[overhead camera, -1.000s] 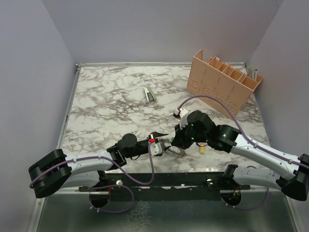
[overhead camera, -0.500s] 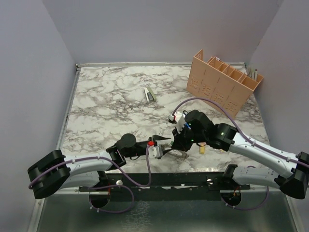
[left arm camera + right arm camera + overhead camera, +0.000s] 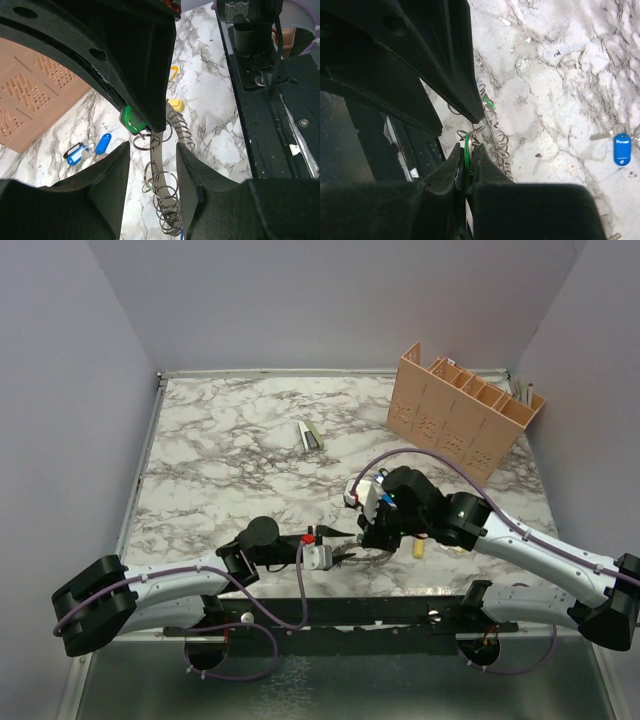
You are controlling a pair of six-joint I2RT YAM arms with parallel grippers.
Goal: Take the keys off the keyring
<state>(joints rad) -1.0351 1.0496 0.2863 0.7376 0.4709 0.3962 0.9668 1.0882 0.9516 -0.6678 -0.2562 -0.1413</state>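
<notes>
Top: left gripper [image 3: 338, 554] and right gripper [image 3: 370, 540] meet at 6 o'clock of the table [image 3: 230, 460]. The keyring [image 3: 357, 554] sits between them; finger state unreadable here.

Left wrist: fingers [image 3: 107, 190] narrowed around the coiled keyring [image 3: 159, 197], not yet clamped. Green key [image 3: 131, 119] at its 12 o'clock, loose blue key [image 3: 104, 143] lying at 9.

Right wrist: fingers [image 3: 447, 172] pinched tight on the green key [image 3: 466, 140], edge-on. Coils at 1 o'clock.

Doing it well: close the left fingers on the ring first, then walk the key's split ring [image 3: 147, 141] along the coil to its end. A straight pull likely just stretches it.
</notes>
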